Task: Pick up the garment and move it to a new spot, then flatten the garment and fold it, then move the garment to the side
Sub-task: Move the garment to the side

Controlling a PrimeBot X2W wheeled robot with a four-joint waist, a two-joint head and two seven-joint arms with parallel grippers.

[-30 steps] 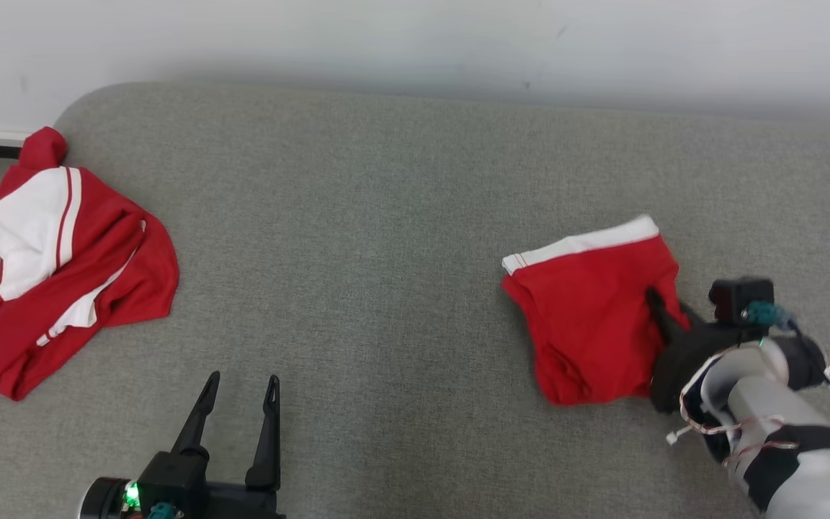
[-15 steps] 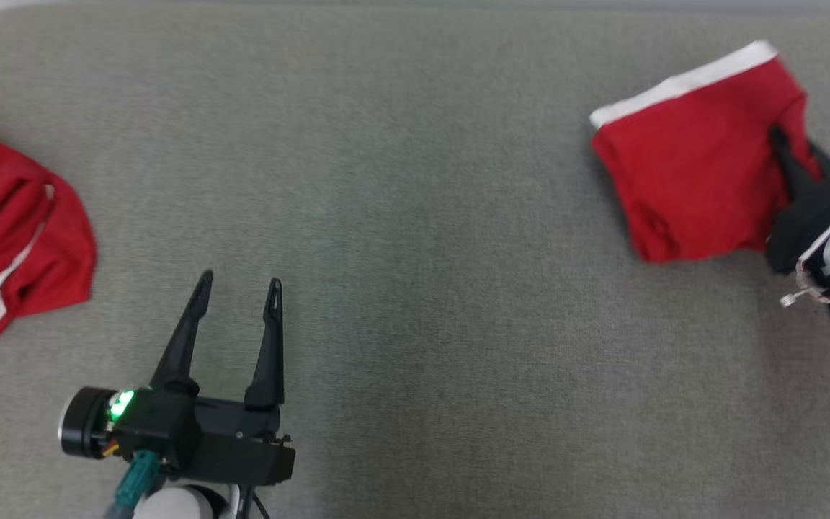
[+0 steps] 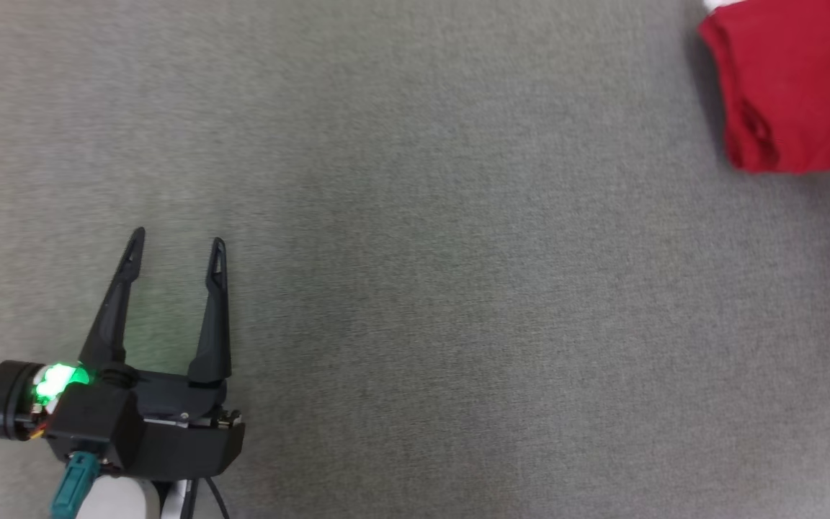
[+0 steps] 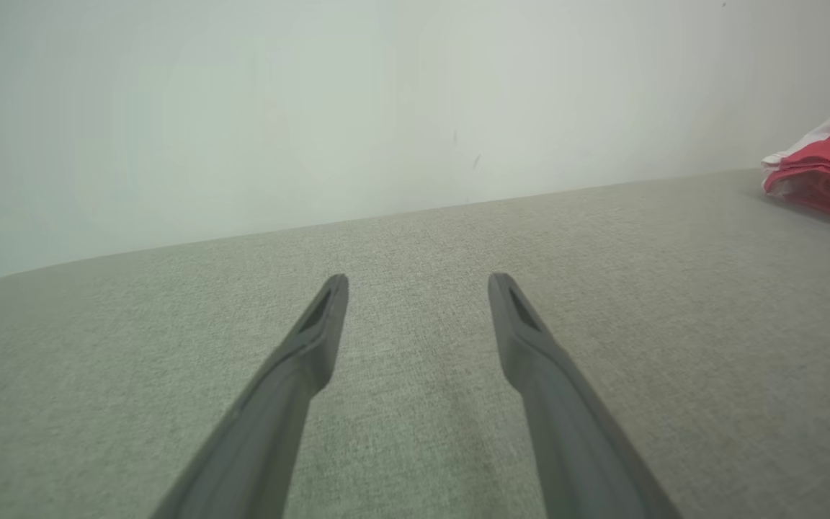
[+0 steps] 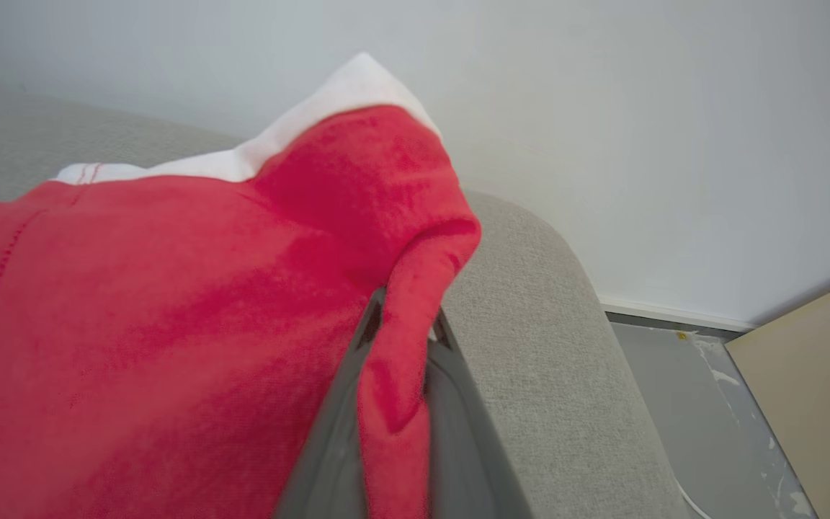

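We find the garment [image 3: 790, 86] lying on the upholstered surface [image 3: 458, 288] at far right; our left gripper [image 3: 178, 238] is near left, well apart.

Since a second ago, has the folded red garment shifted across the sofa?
Cannot tell. The head camera swung; the folded red garment now sits top right amid plain sofa fabric, no fixed mark to judge against.

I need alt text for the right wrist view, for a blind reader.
The right gripper pinches a fold of the red garment, which has a white band, between its fingers. Behind lie a grey upholstered surface and a pale wall.
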